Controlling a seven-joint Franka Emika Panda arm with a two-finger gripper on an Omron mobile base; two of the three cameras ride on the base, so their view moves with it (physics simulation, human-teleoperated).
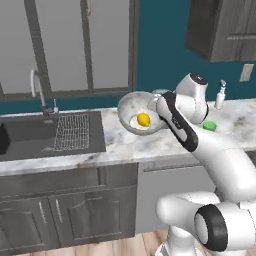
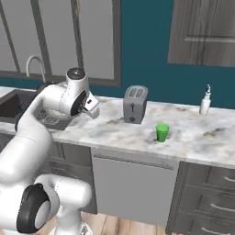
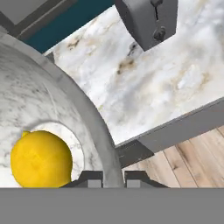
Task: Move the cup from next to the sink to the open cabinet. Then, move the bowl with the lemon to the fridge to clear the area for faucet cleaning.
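Bowl (image 3: 48, 100) rim is clamped between the two fingertips (image 3: 89, 180) of the gripper (image 3: 113, 177); the jaws stand nearly closed, one tip inside the rim and one outside, in the hand view at 6 o'clock. In the left base view the bowl (image 1: 131, 107) is tilted toward the camera, raised above the marble counter (image 1: 115, 142), at the end of the arm (image 1: 215, 155).

Lemon (image 3: 41, 159) lies in the bowl's flat centre, at 9 o'clock of the fingertips in the hand view. In the left base view the lemon (image 1: 143, 119) sits low inside the tilted bowl.

Toaster (image 3: 146, 19), grey, appears at 12 o'clock in the hand view, standing on the counter. In the right base view the toaster (image 2: 135, 104) stands at 3 o'clock of the hand, well apart from it.

Cup (image 2: 162, 132), bright green, stands upright on the counter at 4 o'clock of the toaster in the right base view. In the left base view the cup (image 1: 209, 126) is partly hidden behind the arm.

Soap dispenser (image 2: 205, 102), white, stands near the wall at 2 o'clock of the cup.

Sink (image 1: 30, 132) lies at 9 o'clock of the bowl in the left base view, with a wire rack (image 1: 72, 131) on its near side and the faucet (image 1: 39, 90) at its rear edge.
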